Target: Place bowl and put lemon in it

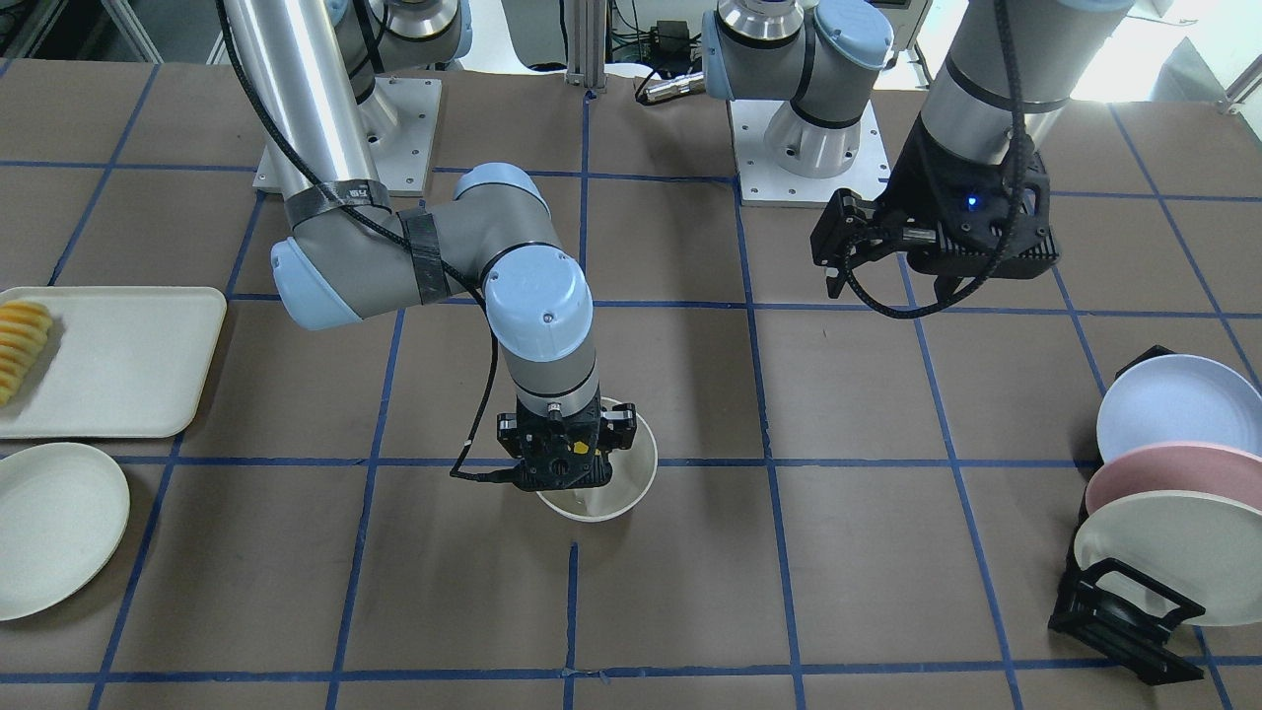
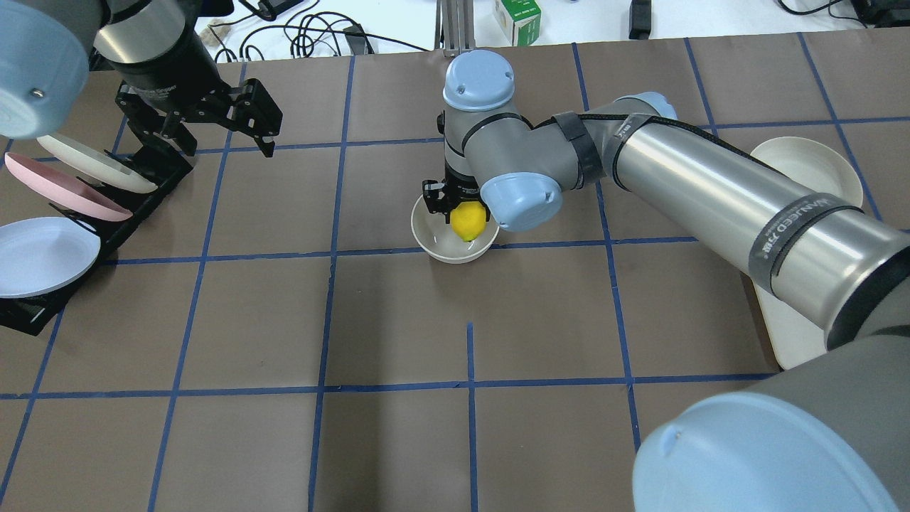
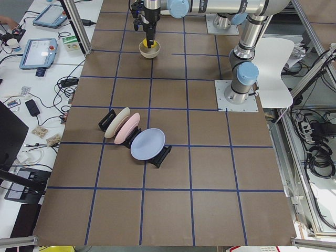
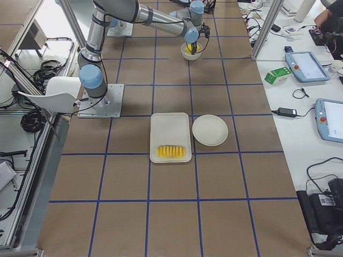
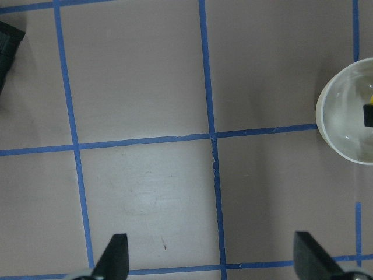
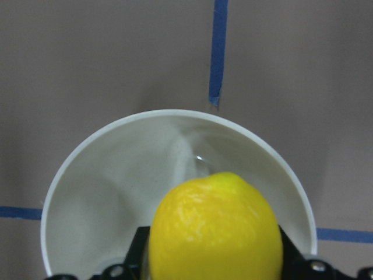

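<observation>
The off-white bowl (image 2: pixel 442 245) stands upright on the brown table near its middle. It also shows in the front view (image 1: pixel 623 498) and at the right edge of the left wrist view (image 5: pixel 344 116). My right gripper (image 2: pixel 466 212) points straight down over the bowl and is opening to release the yellow lemon (image 2: pixel 468 221). In the right wrist view the lemon (image 6: pixel 215 233) sits between the fingers just above the bowl's glossy inside (image 6: pixel 111 198). My left gripper (image 2: pixel 229 135) is open and empty, high over the table's left part, far from the bowl.
A black rack with pastel plates (image 2: pixel 64 192) stands at the robot's left. On the robot's right lie a cream tray (image 1: pixel 128 365) with a ridged bread roll and a flat off-white plate (image 1: pixel 49 523).
</observation>
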{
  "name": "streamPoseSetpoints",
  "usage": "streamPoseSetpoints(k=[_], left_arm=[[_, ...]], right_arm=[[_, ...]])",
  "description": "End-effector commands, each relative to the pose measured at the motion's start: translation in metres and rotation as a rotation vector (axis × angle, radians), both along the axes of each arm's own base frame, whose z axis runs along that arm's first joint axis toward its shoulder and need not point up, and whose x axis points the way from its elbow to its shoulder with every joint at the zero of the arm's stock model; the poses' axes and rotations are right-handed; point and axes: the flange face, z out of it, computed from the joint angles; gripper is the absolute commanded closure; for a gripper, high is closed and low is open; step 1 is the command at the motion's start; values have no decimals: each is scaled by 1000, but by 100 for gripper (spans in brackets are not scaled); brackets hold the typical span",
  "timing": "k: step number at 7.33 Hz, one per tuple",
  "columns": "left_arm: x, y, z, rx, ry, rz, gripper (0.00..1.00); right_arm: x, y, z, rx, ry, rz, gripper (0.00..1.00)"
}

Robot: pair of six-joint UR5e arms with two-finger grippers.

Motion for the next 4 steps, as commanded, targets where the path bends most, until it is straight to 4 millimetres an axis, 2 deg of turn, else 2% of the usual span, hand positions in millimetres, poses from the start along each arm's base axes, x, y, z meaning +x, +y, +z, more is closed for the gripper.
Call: streamPoseSetpoints(k=[1, 2, 3, 4], left_arm=[[4, 4, 9, 16, 0, 25, 0], [4, 0, 5, 22, 0, 25, 0], [4, 0, 7, 21, -1, 25, 0], [4, -3, 5, 22, 0, 28, 0]], right_arm=[[-6, 0, 35, -45, -11, -1, 0], [-15, 1, 55, -49, -11, -12, 0], [-23, 13, 86, -61, -11, -14, 0], [-52, 18, 120, -59, 3, -29, 0]])
